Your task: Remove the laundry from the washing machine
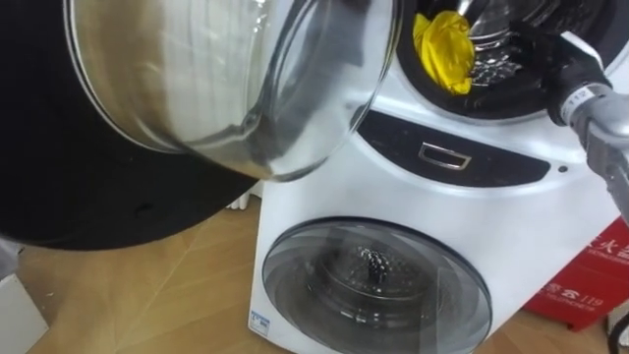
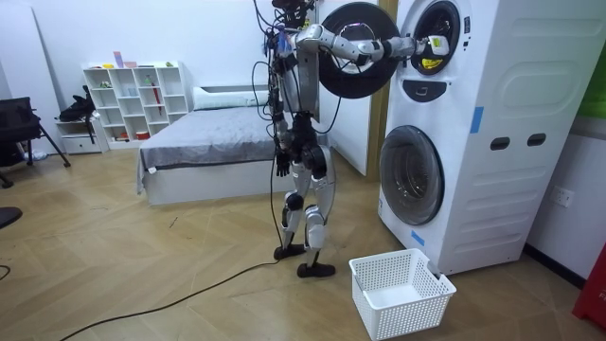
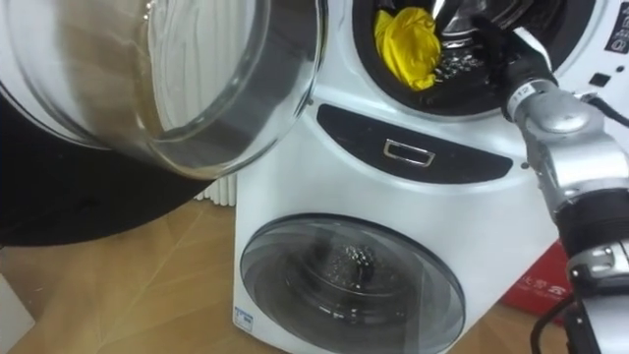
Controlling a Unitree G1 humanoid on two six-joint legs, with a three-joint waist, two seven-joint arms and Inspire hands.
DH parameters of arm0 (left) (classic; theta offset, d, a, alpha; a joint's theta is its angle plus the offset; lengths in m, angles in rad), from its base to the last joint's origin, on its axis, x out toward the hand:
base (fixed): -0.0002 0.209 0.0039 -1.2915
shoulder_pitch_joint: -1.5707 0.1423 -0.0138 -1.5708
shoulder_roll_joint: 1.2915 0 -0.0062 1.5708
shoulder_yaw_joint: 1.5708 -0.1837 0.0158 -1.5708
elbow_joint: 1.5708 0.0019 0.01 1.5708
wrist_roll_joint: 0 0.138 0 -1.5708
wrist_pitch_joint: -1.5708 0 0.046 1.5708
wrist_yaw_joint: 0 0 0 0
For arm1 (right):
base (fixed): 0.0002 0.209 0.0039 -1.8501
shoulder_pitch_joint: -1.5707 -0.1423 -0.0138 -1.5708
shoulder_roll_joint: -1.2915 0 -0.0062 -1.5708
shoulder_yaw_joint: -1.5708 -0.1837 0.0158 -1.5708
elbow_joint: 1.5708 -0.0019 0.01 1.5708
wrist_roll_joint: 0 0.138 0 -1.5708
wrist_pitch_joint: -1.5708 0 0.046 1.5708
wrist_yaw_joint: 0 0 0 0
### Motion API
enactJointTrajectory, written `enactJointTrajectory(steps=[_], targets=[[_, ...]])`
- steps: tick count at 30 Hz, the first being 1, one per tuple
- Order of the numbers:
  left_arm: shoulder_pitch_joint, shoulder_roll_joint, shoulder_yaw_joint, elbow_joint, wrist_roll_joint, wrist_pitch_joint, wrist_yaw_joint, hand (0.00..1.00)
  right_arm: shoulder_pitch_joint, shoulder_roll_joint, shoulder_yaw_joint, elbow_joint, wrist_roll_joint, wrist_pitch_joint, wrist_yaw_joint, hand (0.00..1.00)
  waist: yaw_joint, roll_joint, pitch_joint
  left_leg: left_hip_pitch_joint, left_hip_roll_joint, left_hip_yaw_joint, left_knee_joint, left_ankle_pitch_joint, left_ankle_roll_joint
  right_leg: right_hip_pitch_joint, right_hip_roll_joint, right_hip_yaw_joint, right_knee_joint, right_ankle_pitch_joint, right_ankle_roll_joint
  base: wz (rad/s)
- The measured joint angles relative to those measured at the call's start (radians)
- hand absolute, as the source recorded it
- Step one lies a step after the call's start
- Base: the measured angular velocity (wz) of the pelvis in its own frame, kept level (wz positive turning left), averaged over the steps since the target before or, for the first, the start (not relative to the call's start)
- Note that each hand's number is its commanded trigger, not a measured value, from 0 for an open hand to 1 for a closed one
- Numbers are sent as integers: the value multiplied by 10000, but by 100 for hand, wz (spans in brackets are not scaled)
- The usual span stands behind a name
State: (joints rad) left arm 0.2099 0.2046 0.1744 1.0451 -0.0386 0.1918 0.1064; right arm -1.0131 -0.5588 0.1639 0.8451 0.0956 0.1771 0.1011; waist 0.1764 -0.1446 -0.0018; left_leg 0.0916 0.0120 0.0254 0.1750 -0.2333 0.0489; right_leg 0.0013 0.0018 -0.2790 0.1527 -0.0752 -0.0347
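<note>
A crumpled yellow cloth [image 1: 444, 49] lies at the left inside the open upper drum [image 3: 462, 106] of the stacked white washing machine [image 2: 492, 142]. My right hand [image 3: 499, 47] reaches into that drum just right of the cloth, its dark shape lost against the drum's dark inside. Whether it touches the cloth I cannot tell. The upper round door [image 1: 226, 79], with its glass bowl, hangs swung open close to my head on the left. In the room view my left hand [image 2: 282, 166] hangs low at my side. I stand upright facing the machine.
The lower door [image 1: 373, 285] is shut. A white laundry basket [image 2: 402, 289] sits on the wooden floor by the machine's foot. A red object [image 1: 590, 285] stands right of the machine. Behind me are a bed [image 2: 208, 142] and a white shelf [image 2: 133, 99].
</note>
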Motion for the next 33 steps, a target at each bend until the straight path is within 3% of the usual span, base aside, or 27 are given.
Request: enactJointTrajectory(steps=[6,12,15,17,26,33], targets=[[-43,41,-92,129,-104,-26,350,0,-497,27,708,-9,-738,-2,-95,0,309,-82,-50,-4,19,-147,-6,10,-9,62,-10,-165,-3,0,1,9],[-173,127,-89,684,-77,-120,403,0,-495,278,1007,-173,-920,41,-343,0,789,-193,-16,85,22,-215,16,14,-3,193,-20,-228,-22,-2,2,4],[-196,139,-82,793,-43,-115,406,0,-470,388,1005,-269,-1010,122,-651,0,774,-257,54,60,20,-251,15,14,-3,180,-26,-227,-26,-2,2,1],[-211,139,-70,786,3,-115,406,0,-472,388,1006,-372,-1010,123,-679,0,774,-255,58,54,25,-249,14,13,-4,177,-29,-226,-25,-3,3,0],[-315,135,-12,567,-15,-96,395,0,-480,440,1006,-805,-952,215,-762,0,754,-268,47,-96,26,-184,1,18,-25,7,3,-214,-18,-3,2,-2],[-392,94,-13,741,-3,22,401,0,-726,354,983,-361,-606,192,-437,0,500,-325,-1,-101,29,-251,49,19,-24,43,-2,-237,-21,-3,2,3]])
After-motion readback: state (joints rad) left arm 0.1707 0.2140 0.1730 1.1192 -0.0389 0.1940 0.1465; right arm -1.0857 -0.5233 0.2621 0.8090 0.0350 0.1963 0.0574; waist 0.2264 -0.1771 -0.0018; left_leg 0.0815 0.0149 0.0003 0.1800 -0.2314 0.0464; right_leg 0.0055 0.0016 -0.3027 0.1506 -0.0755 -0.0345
